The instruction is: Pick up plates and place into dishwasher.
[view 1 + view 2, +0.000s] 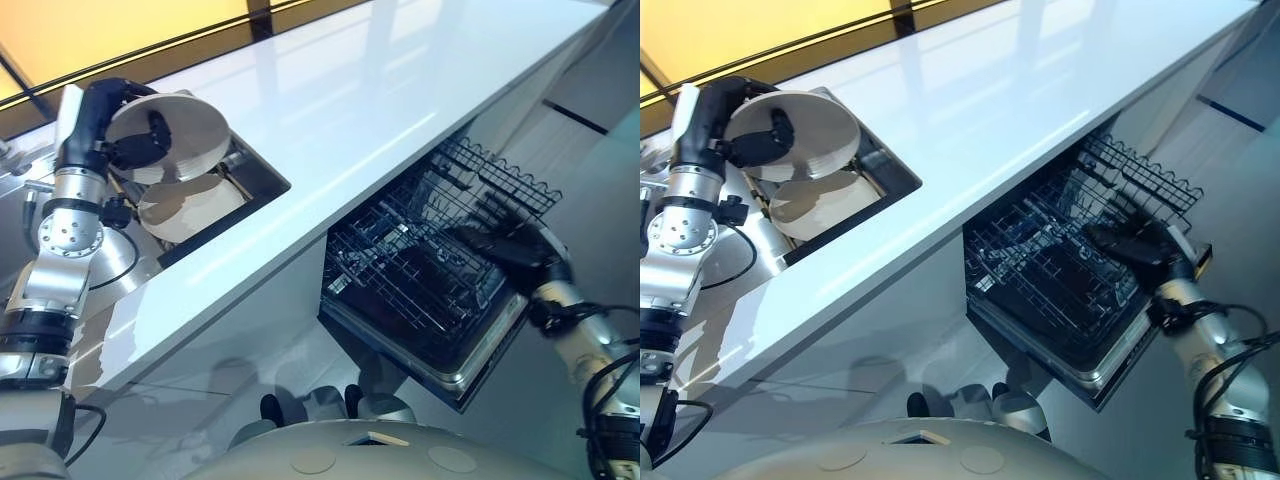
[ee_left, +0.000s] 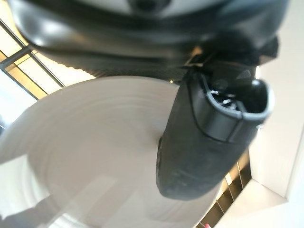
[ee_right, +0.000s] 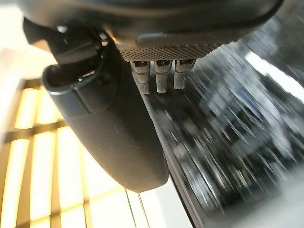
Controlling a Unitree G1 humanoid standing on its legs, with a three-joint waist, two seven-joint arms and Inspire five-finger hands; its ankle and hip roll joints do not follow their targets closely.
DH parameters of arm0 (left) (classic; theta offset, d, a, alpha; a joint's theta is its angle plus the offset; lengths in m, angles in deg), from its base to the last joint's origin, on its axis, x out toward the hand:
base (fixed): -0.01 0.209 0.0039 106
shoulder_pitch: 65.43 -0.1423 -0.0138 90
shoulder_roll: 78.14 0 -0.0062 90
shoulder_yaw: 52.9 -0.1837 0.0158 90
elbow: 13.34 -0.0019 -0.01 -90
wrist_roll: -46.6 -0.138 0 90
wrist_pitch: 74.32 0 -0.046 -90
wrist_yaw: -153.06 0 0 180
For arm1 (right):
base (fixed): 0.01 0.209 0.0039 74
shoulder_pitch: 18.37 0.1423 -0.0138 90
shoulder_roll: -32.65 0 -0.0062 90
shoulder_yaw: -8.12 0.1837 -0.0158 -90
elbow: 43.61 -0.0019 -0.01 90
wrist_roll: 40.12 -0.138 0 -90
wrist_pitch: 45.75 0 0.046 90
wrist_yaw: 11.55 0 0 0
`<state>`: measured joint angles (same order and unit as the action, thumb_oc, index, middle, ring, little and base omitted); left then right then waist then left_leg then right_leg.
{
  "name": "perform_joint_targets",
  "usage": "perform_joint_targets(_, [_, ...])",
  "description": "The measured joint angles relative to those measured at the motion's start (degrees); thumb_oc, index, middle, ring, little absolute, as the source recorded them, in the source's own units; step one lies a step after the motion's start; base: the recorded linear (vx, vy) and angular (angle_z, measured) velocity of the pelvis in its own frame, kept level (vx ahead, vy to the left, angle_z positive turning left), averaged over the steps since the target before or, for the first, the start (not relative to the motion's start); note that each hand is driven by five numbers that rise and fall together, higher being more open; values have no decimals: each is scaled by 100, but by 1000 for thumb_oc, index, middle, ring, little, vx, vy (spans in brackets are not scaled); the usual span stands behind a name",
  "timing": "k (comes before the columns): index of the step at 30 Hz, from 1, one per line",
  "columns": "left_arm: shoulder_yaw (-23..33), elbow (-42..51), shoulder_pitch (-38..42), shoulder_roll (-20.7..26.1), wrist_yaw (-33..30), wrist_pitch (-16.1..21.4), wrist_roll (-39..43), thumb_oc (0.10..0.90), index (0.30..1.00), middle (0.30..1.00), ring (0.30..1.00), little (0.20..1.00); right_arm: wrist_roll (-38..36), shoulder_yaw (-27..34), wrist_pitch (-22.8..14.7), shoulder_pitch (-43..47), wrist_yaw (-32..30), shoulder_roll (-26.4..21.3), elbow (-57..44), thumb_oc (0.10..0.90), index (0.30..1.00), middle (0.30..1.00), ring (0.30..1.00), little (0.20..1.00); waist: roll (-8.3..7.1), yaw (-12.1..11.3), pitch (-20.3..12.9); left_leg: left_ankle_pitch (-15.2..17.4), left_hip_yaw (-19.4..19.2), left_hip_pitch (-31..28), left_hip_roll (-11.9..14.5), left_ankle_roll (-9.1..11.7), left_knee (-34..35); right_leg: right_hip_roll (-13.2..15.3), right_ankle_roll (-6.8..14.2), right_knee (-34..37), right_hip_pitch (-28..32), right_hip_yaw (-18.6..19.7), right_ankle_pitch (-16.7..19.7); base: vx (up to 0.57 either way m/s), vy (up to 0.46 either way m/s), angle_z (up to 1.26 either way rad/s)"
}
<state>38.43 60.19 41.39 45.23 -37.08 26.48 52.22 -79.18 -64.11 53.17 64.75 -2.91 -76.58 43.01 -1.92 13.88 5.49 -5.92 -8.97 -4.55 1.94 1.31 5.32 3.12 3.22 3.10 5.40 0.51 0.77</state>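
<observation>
Plate tilted, face toward me, pinched in my left hand. Right hand on rack; I cannot tell its grip.

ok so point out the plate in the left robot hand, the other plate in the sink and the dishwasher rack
held plate (image 1: 195, 120), left eye view, bare part of its face
other plate (image 1: 190, 205), left eye view, middle of its face
dishwasher rack (image 1: 400, 265), left eye view, wire floor
</observation>
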Motion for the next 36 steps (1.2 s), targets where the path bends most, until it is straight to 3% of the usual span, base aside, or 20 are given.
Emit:
perform_joint_targets(8, [-119, 1, 101, -361, -156, 5, 4, 100, 300, 300, 300, 200, 93, -616, -646, 1386, -206, 1, -679, 800, 900, 900, 900, 900, 171, 38, 85, 41, -214, -77, 6, -6, 10, 8, 52, 102, 6, 187, 72, -8, 6, -15])
perform_joint_targets(11, [-168, 0, 133, -534, -187, 44, 4, 100, 300, 300, 300, 200, 52, -924, -679, 1860, -87, 2, -757, 800, 900, 900, 900, 900, 237, 0, 91, 40, -216, -78, 6, -6, 9, 8, 25, 117, 13, 188, 91, 0, 0, 0])
perform_joint_targets(21, [-332, 22, 153, -1075, -628, 338, -378, 100, 300, 300, 300, 200, -659, -2088, -106, 2361, 553, 173, -944, 800, 900, 900, 900, 900, 236, -345, 88, 49, -166, -89, 15, 10, -3, 5, 5, 207, 92, 41, 147, 6, -33, 3])
perform_joint_targets(25, [-647, 336, 153, -1101, -727, 404, -623, 100, 300, 300, 300, 200, -713, -2378, -78, 2519, 418, 445, -944, 800, 900, 900, 900, 900, 210, -547, 90, 50, -161, -87, 11, 10, 3, 10, 7, 207, 94, 28, 146, 3, -33, 2])
perform_joint_targets(30, [-868, 776, 153, -1151, -718, 584, -923, 100, 300, 300, 300, 200, -722, -2556, 23, 2700, 214, 756, -942, 800, 900, 900, 900, 900, 127, -638, 93, 48, -146, -86, 10, 10, -18, 10, 6, 206, 97, 17, 146, 13, -18, 0])
perform_joint_targets(36, [-1060, 956, 153, -1278, -680, 594, -1152, 100, 300, 300, 300, 200, -760, -2656, 154, 2729, 116, 777, -767, 800, 900, 900, 900, 900, 98, -695, 86, 45, -90, -84, 9, 13, -18, 8, 6, 207, 105, -17, 146, -1, -2, 1])
